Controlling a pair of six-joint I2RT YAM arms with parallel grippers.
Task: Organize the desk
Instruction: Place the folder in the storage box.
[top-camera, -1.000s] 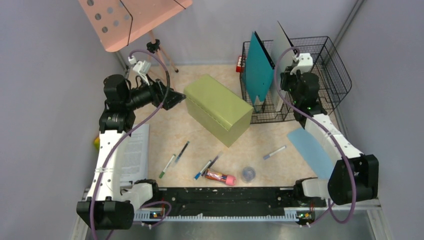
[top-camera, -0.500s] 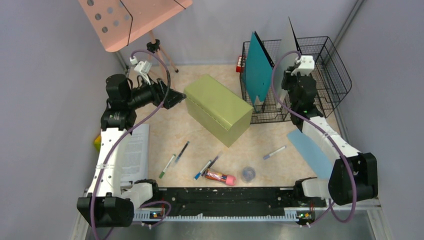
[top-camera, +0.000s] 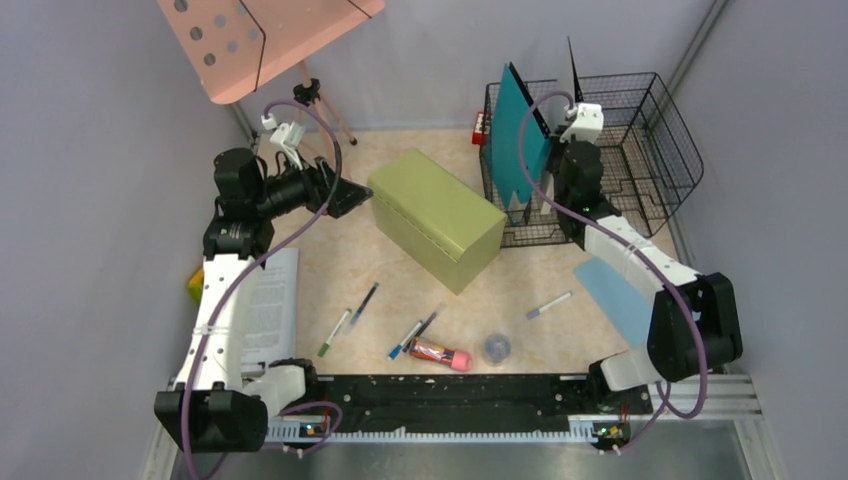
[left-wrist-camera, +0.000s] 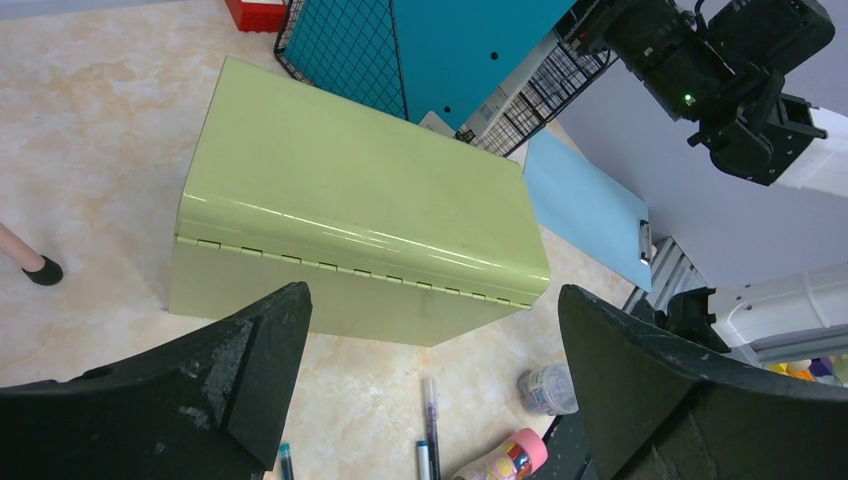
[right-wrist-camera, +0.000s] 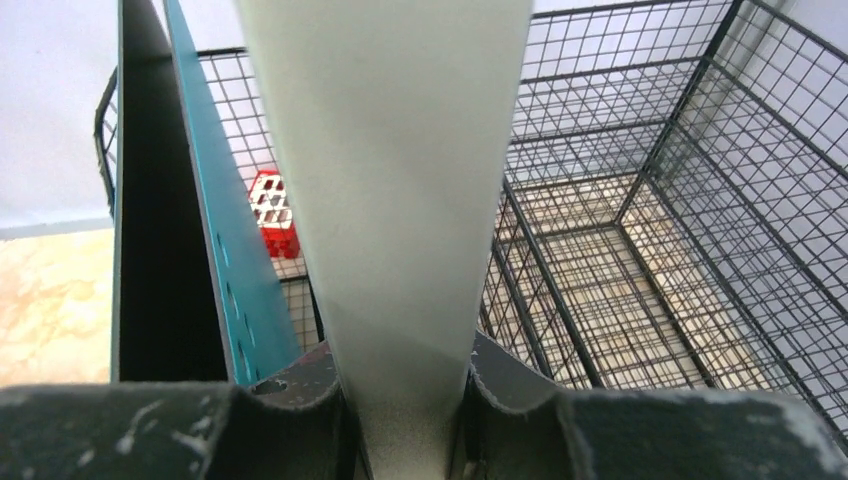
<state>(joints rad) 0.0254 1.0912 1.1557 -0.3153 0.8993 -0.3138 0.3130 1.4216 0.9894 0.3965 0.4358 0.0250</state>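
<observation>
Marble desk (top-camera: 320, 262), grey walls (top-camera: 100, 150); left end effector (left-wrist-camera: 430, 330) wide, right end effector (right-wrist-camera: 405, 392) grips white panel (right-wrist-camera: 390, 150)

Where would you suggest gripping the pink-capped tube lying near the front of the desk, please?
Take the pink-capped tube across its middle, coming straight down from above and closing across its narrow width. It lies flat on the desk, long axis roughly left to right, and a blue-tipped pen lies close to its left end, so stay central.
</observation>
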